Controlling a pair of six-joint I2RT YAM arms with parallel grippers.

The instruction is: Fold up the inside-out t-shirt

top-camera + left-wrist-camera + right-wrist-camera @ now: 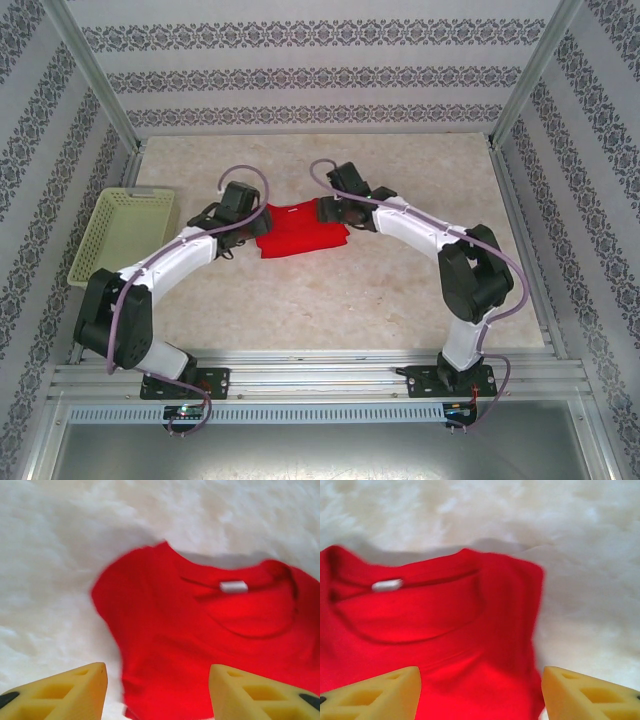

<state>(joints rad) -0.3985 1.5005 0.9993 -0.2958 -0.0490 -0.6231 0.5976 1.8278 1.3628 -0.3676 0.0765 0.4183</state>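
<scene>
pale beige, mottled table top [400, 300], boxed in by aluminium frame posts [90, 75] and walls [300, 75] papered in grey floral stripes. a pale green basket [125, 235] is noted at the table's left edge, tilted against the side wall.

the red t-shirt [300, 230] is found spread towards the far middle of the table, between the two arm ends; from above it is seen as a compact, roughly folded patch. in the wrist views [200, 645] [420, 645] the neck opening is turned up, with a small white label [233, 586] [386, 584] shown inside the collar.

both arms are reached forward and bent inward. the left gripper [258, 220] is held at the shirt's left edge, the right gripper [335, 212] at its right edge. in each wrist view the yellow fingers [75, 690] [380, 692] are seen spread wide over the cloth: left gripper [157, 690] unclenched, right gripper [480, 687] likewise, nothing pinched.
</scene>
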